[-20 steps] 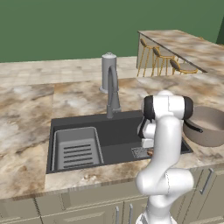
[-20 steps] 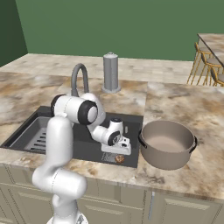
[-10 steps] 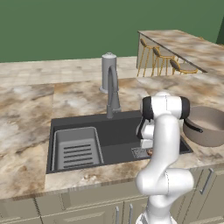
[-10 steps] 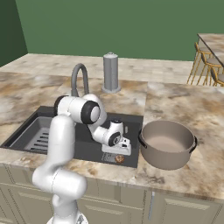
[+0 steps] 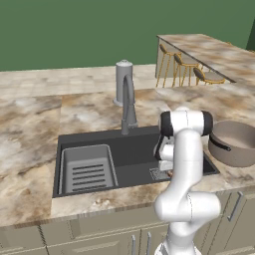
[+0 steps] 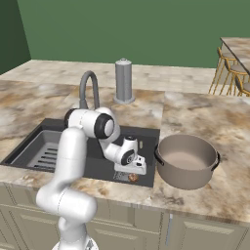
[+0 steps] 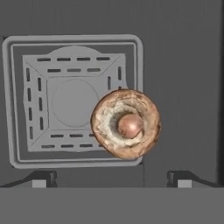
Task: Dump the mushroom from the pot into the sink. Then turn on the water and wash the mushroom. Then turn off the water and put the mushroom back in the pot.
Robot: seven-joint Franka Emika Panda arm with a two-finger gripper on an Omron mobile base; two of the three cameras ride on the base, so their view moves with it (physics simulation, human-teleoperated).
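The mushroom (image 7: pixel 126 124) lies cap down on the dark floor of the sink (image 5: pixel 134 149), overlapping the lower right corner of the square drain grate (image 7: pixel 74 100). My gripper (image 7: pixel 111 179) hangs straight above it, open, with one fingertip on each side and nothing held. From the right base view the gripper (image 6: pixel 130 170) is low in the basin's near right corner, just over the mushroom (image 6: pixel 132 177). The pot (image 6: pixel 188 161) stands upright and empty on the counter right of the sink. No water runs from the faucet (image 5: pixel 128 102).
A grey ribbed tray insert (image 5: pixel 87 167) fills the sink's left part. A grey upright cylinder (image 5: pixel 123 79) stands on the counter behind the faucet. A bar counter with stools (image 5: pixel 187 67) is at the far right. Marble counter surrounds the basin.
The hand has sunk slightly lower toward the sink floor over the mushroom. The mushroom, pot and faucet have stayed where they were.
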